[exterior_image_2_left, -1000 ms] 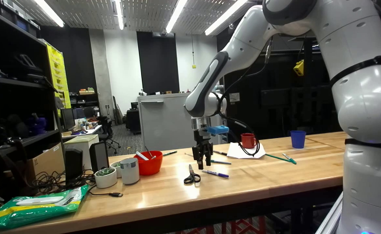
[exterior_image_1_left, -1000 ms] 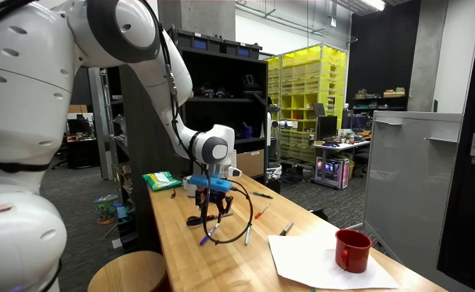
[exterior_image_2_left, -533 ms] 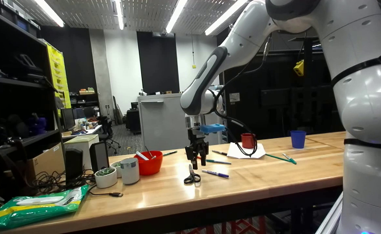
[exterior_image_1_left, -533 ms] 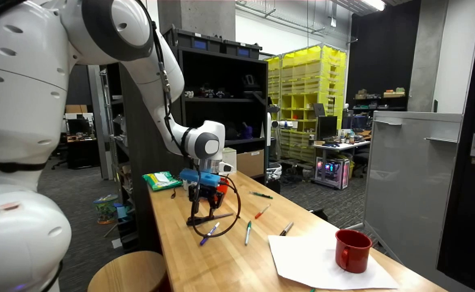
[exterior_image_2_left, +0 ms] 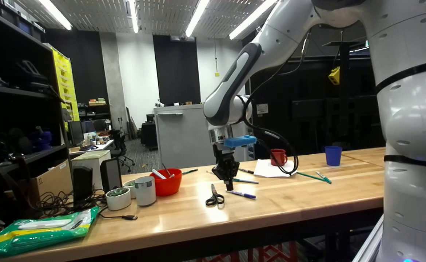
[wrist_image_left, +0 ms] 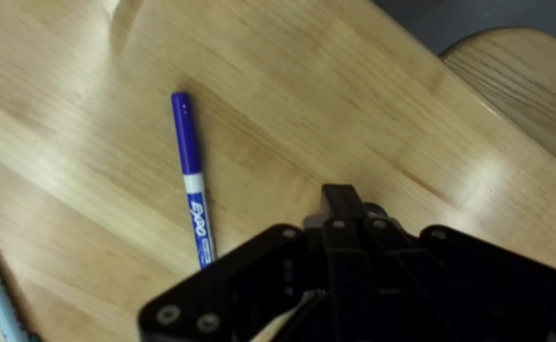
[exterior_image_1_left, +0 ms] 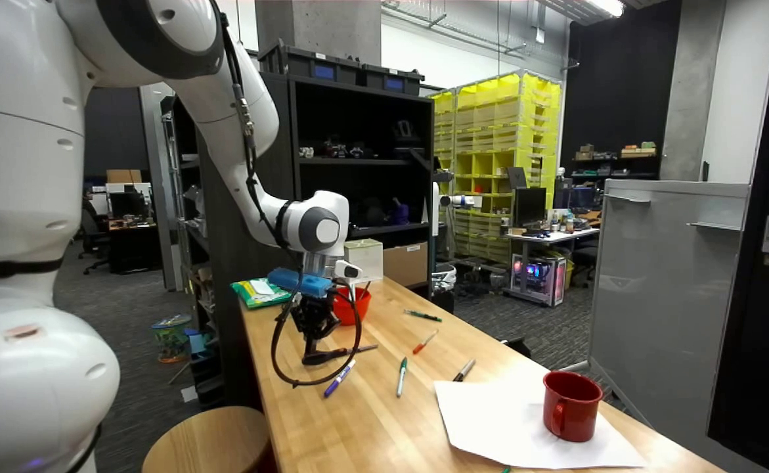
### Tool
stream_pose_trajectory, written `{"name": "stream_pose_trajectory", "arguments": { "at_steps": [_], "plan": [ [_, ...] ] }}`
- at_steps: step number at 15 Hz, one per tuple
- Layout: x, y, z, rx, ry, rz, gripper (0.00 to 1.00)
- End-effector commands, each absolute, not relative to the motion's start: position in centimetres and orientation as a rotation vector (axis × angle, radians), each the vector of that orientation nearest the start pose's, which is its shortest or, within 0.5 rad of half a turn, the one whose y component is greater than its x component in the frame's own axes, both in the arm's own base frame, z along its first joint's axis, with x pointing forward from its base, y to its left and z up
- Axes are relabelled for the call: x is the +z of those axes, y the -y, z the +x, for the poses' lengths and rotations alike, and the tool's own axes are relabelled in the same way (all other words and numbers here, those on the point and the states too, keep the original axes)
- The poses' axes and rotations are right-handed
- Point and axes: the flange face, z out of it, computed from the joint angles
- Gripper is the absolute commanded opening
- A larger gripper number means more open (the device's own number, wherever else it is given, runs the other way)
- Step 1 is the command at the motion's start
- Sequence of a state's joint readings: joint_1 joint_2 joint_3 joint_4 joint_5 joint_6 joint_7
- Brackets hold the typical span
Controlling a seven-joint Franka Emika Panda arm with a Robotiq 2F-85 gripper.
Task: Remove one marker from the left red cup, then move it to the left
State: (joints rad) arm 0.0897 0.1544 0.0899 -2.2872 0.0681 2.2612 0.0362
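Observation:
A blue-purple marker (wrist_image_left: 190, 142) with a white band lies flat on the wooden table; its near end is hidden behind my gripper in the wrist view. The same marker (exterior_image_2_left: 243, 195) shows in both exterior views. My gripper (wrist_image_left: 338, 190) has its fingertips pressed together with nothing between them. It hangs over the table beside the marker, apart from its capped end. In an exterior view the gripper (exterior_image_2_left: 229, 188) points down near the marker's pale end. The left red cup (exterior_image_2_left: 172, 185), squat and bowl-like, stands farther off and holds a few pens (exterior_image_2_left: 158, 174).
Black scissors (exterior_image_2_left: 215, 198) lie near the gripper. Loose pens, including a green-capped one (exterior_image_1_left: 402, 378) and an orange one (exterior_image_1_left: 425, 342), are scattered around. A dark-red mug (exterior_image_1_left: 573, 410) stands on white paper (exterior_image_1_left: 489, 427). A grey cup (exterior_image_2_left: 145, 193) is beside the red cup.
The gripper's jaws have come together. The arm has shifted toward the stool-side edge of the table, uncovering the red cup in an exterior view. The marker has stayed in place.

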Motion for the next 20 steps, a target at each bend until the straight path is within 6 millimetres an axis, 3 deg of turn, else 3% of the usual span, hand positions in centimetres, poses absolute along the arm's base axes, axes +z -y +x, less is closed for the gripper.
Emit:
{"name": "stream_pose_trajectory", "arguments": {
  "at_steps": [1,10,20],
  "plan": [
    [27.0,-8.6,47.7,0.321,0.104,-3.102,0.0],
    [25.0,-6.5,46.7,0.366,0.072,-3.097,0.0],
    [23.9,-4.6,47.9,0.321,0.092,-3.087,0.0]
  ]
}}
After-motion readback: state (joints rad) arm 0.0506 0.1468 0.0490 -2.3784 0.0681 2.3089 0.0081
